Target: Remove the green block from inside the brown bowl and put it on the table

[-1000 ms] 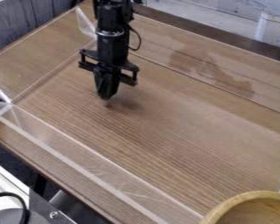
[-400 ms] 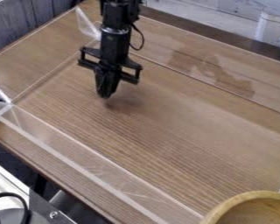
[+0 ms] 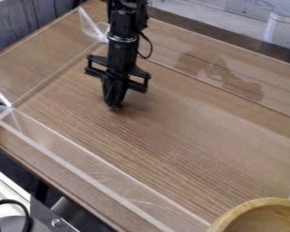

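gripper (image 3: 116,99): black, pointing steeply down at the table, tip right at or just above the wood; contact can't be told from this view
jaws: pressed together, no gap visible; nothing seen between them, though a small item at the tip would be hidden by the dark fingers
gripper body: black crossbar sticks out left and right just above the fingers, a slim vertical column rises from it
arm (image 3: 124,20): black, comes down from the top edge of the view, roughly upright, slightly tilted
shadow: dark patch on the wood directly below and right of the fingertips
table (image 3: 172,127): wide brown wood-grain top, fills most of the view; gripper sits over its upper-left part
glare: pale shiny streaks on the wood to the right of the arm
clear plastic walls (image 3: 62,143): low see-through edging, one long run crossing diagonally from left edge to bottom right, another along the far side
brown bowl (image 3: 264,217): light tan wood, thick smooth rim, only an arc shows in the bottom right corner, inside the near clear wall, well apart from the gripper
bowl inside: mostly cut off by the frame
green block: not visible anywhere in view, can't tell where it is
background: grey/white surfaces past the far wall, dark hardware at bottom left
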Controlling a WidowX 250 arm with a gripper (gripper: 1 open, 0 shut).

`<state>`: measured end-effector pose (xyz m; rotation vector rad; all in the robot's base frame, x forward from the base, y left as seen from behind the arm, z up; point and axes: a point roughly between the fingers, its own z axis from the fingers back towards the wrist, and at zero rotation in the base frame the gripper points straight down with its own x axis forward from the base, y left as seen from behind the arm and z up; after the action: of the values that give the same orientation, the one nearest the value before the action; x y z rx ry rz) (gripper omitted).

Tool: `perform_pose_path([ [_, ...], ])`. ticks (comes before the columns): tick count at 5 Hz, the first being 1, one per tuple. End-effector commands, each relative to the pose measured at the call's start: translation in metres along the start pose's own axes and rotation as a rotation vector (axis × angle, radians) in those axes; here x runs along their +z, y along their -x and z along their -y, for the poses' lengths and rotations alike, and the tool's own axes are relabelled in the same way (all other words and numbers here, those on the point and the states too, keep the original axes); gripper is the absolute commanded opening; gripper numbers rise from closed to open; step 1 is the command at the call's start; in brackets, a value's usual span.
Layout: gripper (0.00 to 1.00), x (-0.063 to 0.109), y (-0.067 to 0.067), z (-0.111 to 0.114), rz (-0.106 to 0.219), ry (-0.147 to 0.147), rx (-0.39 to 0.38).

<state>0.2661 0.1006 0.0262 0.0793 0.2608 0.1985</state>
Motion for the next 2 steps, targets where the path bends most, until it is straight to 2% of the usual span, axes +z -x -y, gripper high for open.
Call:
perform_pose_path([
  [1, 0.00, 0.0085, -0.0048, -0.0070, 0.057, 0.049, 0.009],
  [2, 0.00, 0.0054, -0.0086, -0.0091, 0.058, 0.072, -0.014],
])
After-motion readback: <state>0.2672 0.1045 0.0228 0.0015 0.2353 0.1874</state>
